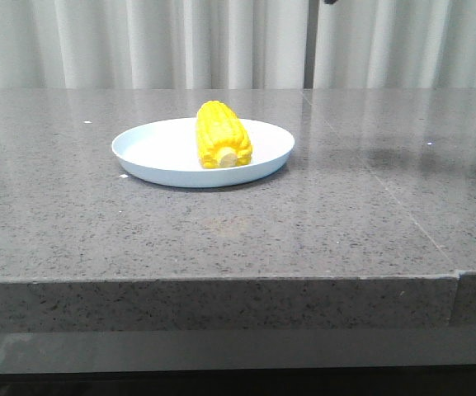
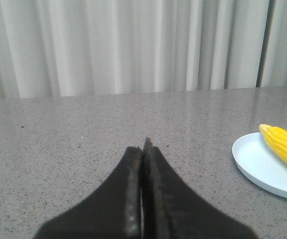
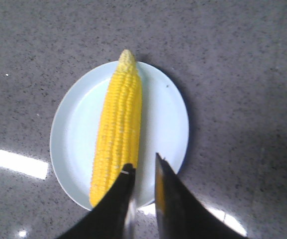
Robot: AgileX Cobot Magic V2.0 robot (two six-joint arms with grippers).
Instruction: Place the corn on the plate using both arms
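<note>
Desk: grey speckled stone-look desk (image 1: 73, 223), glossy, with a thick front edge.
On it: round shallow pale blue-white plate (image 1: 151, 153), slightly left of centre.

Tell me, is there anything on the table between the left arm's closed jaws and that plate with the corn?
No. In the left wrist view, only bare grey table lies between the left gripper and the plate.

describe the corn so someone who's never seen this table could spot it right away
On the grey speckled stone table sits one round, pale blue-white plate. Lying across it is the corn, a bright yellow cob with a pale stub end towards the front camera, the only vivid colour there.
</note>
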